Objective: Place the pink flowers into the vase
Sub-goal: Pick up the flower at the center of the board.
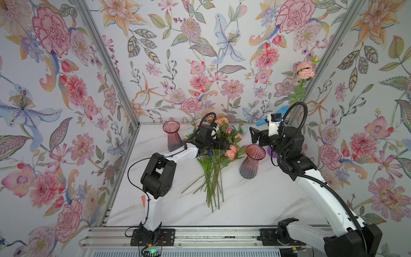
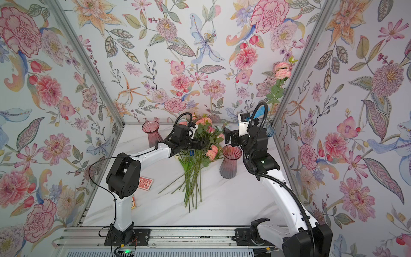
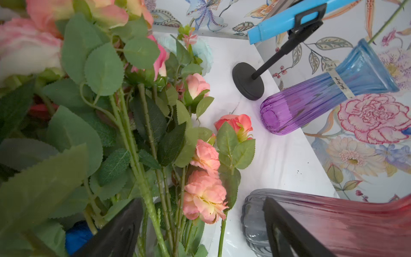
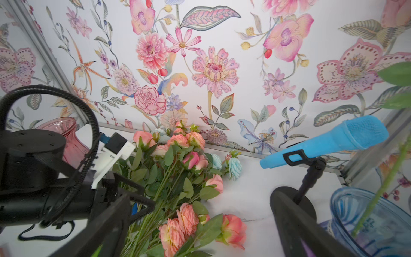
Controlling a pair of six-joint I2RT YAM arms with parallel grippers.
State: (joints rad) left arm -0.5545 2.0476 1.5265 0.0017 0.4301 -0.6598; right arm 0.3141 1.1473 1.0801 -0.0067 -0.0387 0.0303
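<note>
1. Your left arm [image 1: 155, 171] stands up from the front rail [image 1: 200, 233], bends at the elbow and reaches across the table [image 1: 255, 200] toward the near pink vase [image 1: 252, 161] (I tell every place from this vase).
2. Your left gripper [image 3: 202, 204] sits low over the flower bunch, just left of the vase. Its fingers [image 3: 117, 231] are spread wide with green stems between them, and they squeeze nothing.
3. Your right arm [image 1: 311, 184] climbs up well right of the vase, then folds over so its wrist hangs behind the vase.
4. Your right gripper [image 1: 252, 135] points left, toward the bunch. Its jaws are wide apart and hold nothing.
5. The pink flowers [image 1: 231, 153] lie flat on the white table just left of the vase. Their heads point away from you; their stem ends lie in front of the vase and to its left. None of them is in the vase yet.
6. The heads are pink and salmon, some smooth like roses, some ruffled. The stems are long, thin and green, with saw-edged leaves.
7. One tall pink flower [image 1: 305, 70] stands behind the vase and to its right (its stem goes down into a blue vase [image 4: 378, 222]).
8. A second pink vase [image 1: 171, 138] stands upright left of the bunch, well apart from the first.
</note>
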